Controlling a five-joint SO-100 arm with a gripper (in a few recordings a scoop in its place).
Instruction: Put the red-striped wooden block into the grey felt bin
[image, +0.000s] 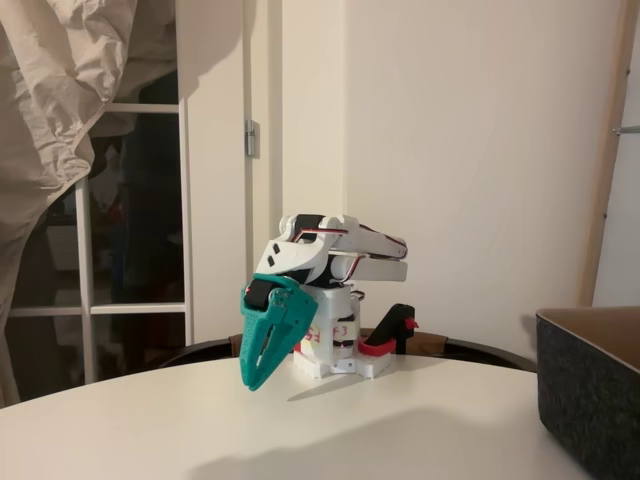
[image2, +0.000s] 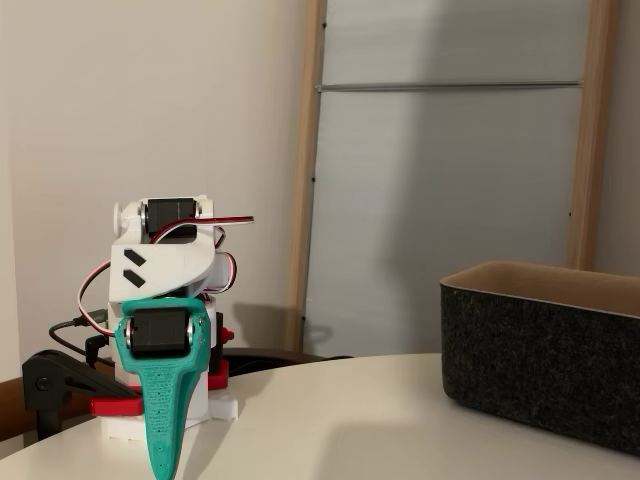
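In a fixed view, the teal gripper (image: 252, 378) hangs tip-down over the white table (image: 300, 430) with the arm folded up at the far edge, fingers nearly together with just a thin slit and nothing between them. The grey felt bin (image: 590, 395) sits at the right edge, cut off by the frame, with lots of bare tabletop between. In another fixed view, the gripper (image2: 163, 465) slants down toward the camera on the left; can't tell the finger gap edge-on. The bin (image2: 545, 350) stands upright on the right, dark walls, tan inside, well apart. A red-and-black clamp (image2: 60, 385) sits by the base.
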